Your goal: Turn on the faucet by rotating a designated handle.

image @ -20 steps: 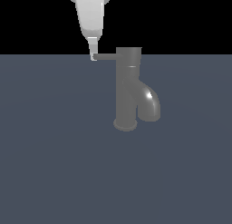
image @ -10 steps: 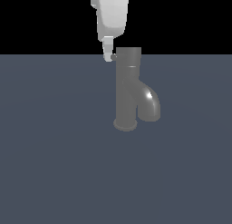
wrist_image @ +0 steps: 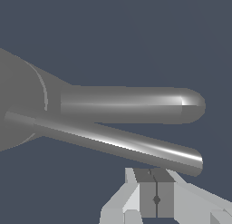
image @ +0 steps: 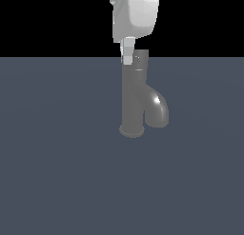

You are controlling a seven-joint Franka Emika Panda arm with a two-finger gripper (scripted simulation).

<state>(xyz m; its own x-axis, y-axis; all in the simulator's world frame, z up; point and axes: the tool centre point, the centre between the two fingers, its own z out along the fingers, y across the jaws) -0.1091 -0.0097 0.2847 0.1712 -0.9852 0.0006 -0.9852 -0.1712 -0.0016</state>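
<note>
no readable text, label, brand, number or sign in either view. faucet [image: 133,98] body plain glossy grey, unmarked. handle [wrist_image: 113,143] bare metal, unmarked. gripper [wrist_image: 156,197] shell plain white and grey, no lettering. floor [image: 57,172] flat blue-grey, no markings.
</note>
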